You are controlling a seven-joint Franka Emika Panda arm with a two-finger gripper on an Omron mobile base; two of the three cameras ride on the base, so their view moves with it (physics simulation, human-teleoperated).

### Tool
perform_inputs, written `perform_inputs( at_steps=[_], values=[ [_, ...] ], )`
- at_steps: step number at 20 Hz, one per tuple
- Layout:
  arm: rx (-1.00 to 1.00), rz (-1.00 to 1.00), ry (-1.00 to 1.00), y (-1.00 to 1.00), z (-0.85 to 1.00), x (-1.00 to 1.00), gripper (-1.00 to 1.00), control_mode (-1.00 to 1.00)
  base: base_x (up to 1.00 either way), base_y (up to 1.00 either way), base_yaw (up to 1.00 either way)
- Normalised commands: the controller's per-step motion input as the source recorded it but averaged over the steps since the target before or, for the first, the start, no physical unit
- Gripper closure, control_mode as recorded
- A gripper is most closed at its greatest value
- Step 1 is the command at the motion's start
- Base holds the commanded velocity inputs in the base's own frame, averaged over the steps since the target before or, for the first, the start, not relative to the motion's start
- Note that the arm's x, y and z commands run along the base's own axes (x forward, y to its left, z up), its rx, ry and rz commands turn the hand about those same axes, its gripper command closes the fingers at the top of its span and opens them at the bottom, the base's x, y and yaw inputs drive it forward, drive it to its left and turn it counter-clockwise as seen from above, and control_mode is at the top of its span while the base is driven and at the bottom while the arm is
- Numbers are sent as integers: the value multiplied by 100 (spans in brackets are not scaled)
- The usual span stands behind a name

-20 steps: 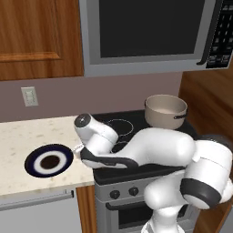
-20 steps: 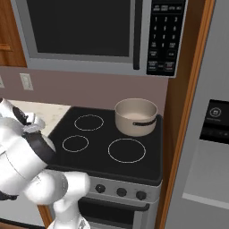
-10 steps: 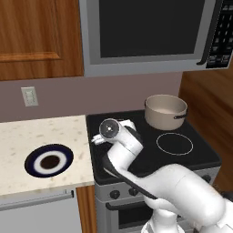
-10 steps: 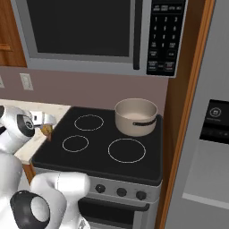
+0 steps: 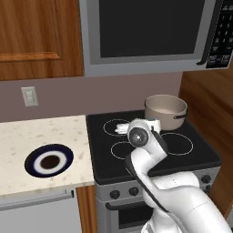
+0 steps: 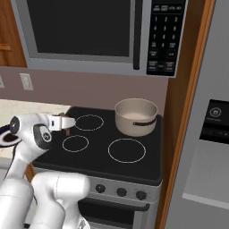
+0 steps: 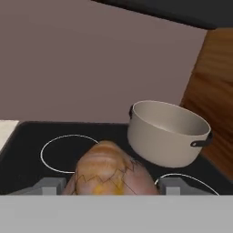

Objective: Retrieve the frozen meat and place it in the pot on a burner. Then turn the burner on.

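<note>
The frozen meat (image 7: 111, 175), a golden-brown rounded lump, sits between my gripper's (image 7: 111, 187) two grey fingertips (image 7: 51, 185), which are shut on it. In the base views the gripper (image 5: 120, 129) (image 6: 67, 129) hangs above the stove's back left burner ring (image 6: 89, 122), with a brown bit of the meat (image 6: 68, 131) showing under the hand. The beige-grey pot (image 5: 165, 110) (image 6: 135, 117) (image 7: 166, 132) stands lidless and empty on the back right burner, to the right of the gripper and apart from it.
A dark blue-rimmed plate (image 5: 49, 160) lies on the speckled counter left of the stove. Burner knobs (image 5: 113, 194) (image 6: 120, 192) line the stove front. A microwave (image 5: 145, 32) hangs overhead. A wooden panel (image 6: 185, 112) and a fridge (image 6: 214, 134) close the right side.
The arm has swung right, from beside the plate on the counter to above the stove's left burners, carrying the meat. Pot and plate have stayed put.
</note>
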Motion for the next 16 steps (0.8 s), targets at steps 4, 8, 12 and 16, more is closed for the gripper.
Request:
perform_inputs(
  at_steps=[4, 8, 12, 16],
  values=[
    [25, -14, -8, -81, 56, 0, 100, -100, 0, 0, 0],
    [28, -4, -7, -66, 69, 0, 100, -100, 0, 0, 0],
    [14, -4, -2, -57, 53, 2, 100, -100, 0, 0, 0],
    [-1, 0, 0, -2, 19, 6, 100, -100, 0, 0, 0]
  ],
)
